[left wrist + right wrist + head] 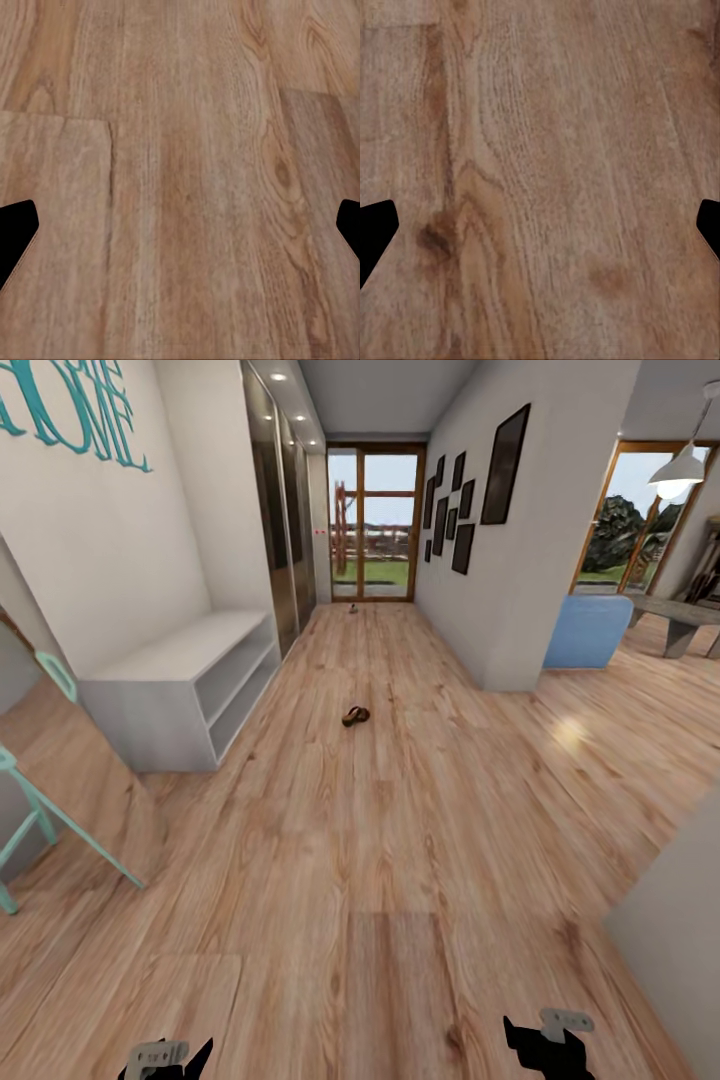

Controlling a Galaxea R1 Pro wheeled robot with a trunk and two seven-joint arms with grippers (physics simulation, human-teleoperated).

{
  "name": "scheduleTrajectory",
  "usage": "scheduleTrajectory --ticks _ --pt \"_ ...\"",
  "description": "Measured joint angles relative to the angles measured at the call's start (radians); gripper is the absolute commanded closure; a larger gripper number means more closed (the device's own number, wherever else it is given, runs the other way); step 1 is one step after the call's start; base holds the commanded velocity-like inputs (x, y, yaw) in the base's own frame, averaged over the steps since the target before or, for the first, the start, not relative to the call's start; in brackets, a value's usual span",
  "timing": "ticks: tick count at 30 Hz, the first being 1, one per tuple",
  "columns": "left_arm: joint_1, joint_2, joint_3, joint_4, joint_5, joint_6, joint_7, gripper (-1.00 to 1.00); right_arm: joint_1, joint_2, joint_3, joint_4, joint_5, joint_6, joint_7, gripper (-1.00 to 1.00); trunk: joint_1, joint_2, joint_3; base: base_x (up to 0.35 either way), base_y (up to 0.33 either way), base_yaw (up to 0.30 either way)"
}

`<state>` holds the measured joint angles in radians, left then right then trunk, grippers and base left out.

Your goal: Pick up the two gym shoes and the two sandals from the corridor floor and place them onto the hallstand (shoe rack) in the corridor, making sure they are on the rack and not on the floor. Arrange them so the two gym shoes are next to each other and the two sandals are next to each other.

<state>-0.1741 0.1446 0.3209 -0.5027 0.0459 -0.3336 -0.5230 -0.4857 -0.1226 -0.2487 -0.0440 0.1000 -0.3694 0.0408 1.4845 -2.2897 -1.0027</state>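
Judging by how things lie, the task has barely begun: nothing sits on the white unit [180, 690] at the left wall, and a dark brown sandal [355, 715] lies on the wooden floor [400, 840] mid-corridor, well ahead of the robot. A second small dark thing [353, 609] rests on the floor far down by the glass door [373, 525]; it is too small to name. I cannot make out the sneakers. Whether this low unit is the proper shoe rack is uncertain, since no shelves hang on the wall above it.

Both arms hang low. The left pincer [170, 1058] and the right pincer [548, 1040] are spread wide and carry nothing; in each wrist view only bare planks lie between the black fingertips [16, 234] [375, 232].

The floor is light brown plank with strong grain, knots and visible board joints, faintly glossy where light catches it. The unit is matte pale grey-white, boxy, with a flat top and two long open compartments. The sandal looks like dark leather, low and rounded. A turquoise ladder-like frame [40, 830] leans at the left.
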Motion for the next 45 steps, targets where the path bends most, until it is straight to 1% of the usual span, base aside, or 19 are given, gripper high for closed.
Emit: scheduleTrajectory --ticks 45 --pt "0.0 0.0 -0.001 0.0 0.0 0.0 0.0 -1.0 0.0 0.0 0.0 0.0 -0.001 0.0 -0.001 -1.0 0.0 0.0 0.0 0.337 0.0 0.0"
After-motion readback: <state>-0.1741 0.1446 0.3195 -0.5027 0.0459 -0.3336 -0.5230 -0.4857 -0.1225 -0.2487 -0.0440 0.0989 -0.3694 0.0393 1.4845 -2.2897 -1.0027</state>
